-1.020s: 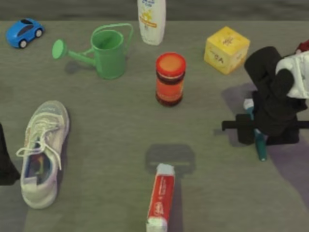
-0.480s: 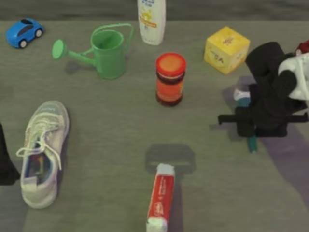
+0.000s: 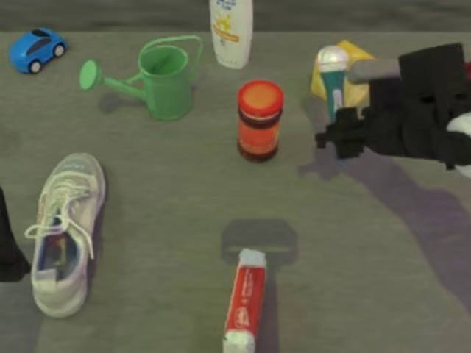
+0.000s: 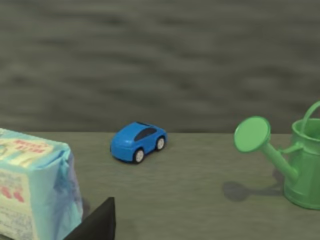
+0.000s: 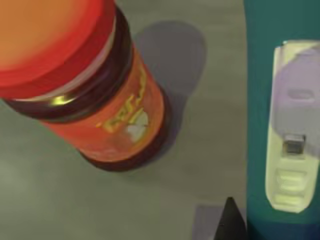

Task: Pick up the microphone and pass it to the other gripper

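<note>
My right gripper point(image 3: 340, 141) is clamped on the microphone point(image 3: 333, 73); I should carry it level toward the left, clear of the orange jar point(image 3: 259, 120); left fingers' state unseen.

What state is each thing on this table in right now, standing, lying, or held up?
microphone: held up off the table, white head uppermost
right gripper: shut on the handle
left gripper: parked at the table's left edge
red-lidded jar: upright, lid on
watering can: upright
lotion bottle: standing
toothpaste tube: lying flat
shoe: sole down
toy car: on its wheels
</note>
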You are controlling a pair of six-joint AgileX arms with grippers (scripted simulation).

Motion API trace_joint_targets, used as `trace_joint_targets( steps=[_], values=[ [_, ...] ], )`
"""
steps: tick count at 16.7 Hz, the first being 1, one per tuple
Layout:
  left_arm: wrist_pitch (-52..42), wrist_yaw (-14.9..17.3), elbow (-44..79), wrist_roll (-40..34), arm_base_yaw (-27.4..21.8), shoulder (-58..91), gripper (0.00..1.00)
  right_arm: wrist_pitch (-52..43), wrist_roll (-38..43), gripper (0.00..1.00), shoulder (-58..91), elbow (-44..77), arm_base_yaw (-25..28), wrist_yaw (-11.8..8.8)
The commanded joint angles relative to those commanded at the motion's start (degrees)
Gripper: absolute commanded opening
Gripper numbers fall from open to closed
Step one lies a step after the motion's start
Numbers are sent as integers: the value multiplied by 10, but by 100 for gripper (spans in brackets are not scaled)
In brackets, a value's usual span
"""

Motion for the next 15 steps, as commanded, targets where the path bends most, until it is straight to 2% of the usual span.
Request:
trace_joint_targets(
  steps=[5,8,11,15],
  values=[
    [0,0,0,0,0,0,100,255,-57,0,-71,-75,-4,-83],
    [0,0,0,0,0,0,100,353,-85,0,-112,-105,-7,-121],
    [0,0,0,0,0,0,100,396,-100,0,-134,-117,-8,-140],
    [0,0,0,0,0,0,100,399,-100,0,-136,-118,-8,-141]
  ],
)
